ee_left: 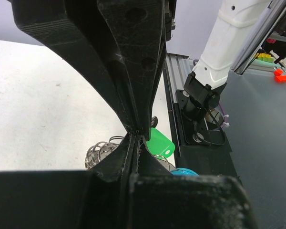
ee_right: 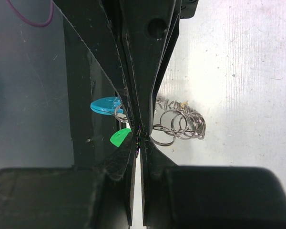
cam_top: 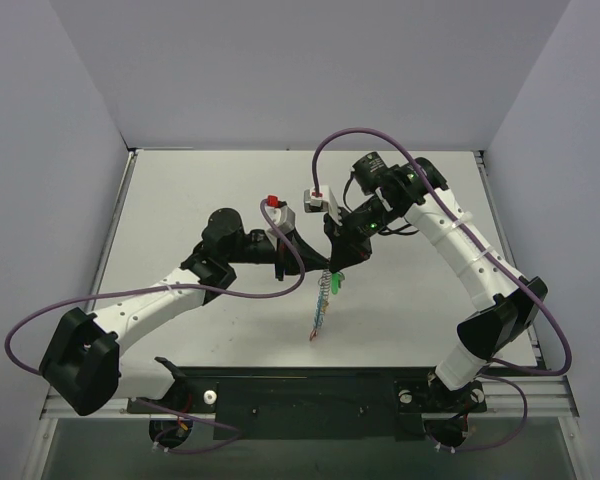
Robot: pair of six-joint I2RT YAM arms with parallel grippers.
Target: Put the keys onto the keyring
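Note:
Above the middle of the table the keyring (cam_top: 320, 315) hangs as a slack silvery strand, with both grippers meeting at its upper end. A green key (cam_top: 334, 285) dangles just under that meeting point. My left gripper (cam_top: 320, 262) comes in from the left, my right gripper (cam_top: 340, 262) from the right. In the left wrist view my left gripper (ee_left: 137, 131) is shut, a thin wire of the keyring (ee_left: 100, 151) showing at its tips and the green key (ee_left: 159, 142) right behind. My right gripper (ee_right: 139, 132) is shut on the keyring (ee_right: 181, 125), beside the green key (ee_right: 119, 137) and a light-blue tag (ee_right: 105, 105).
The keyring's lower end, with a reddish piece (cam_top: 313, 338), hangs near the white table (cam_top: 200, 190). A black rail (cam_top: 300, 390) with the arm bases runs along the near edge. Grey walls close off the left, back and right sides.

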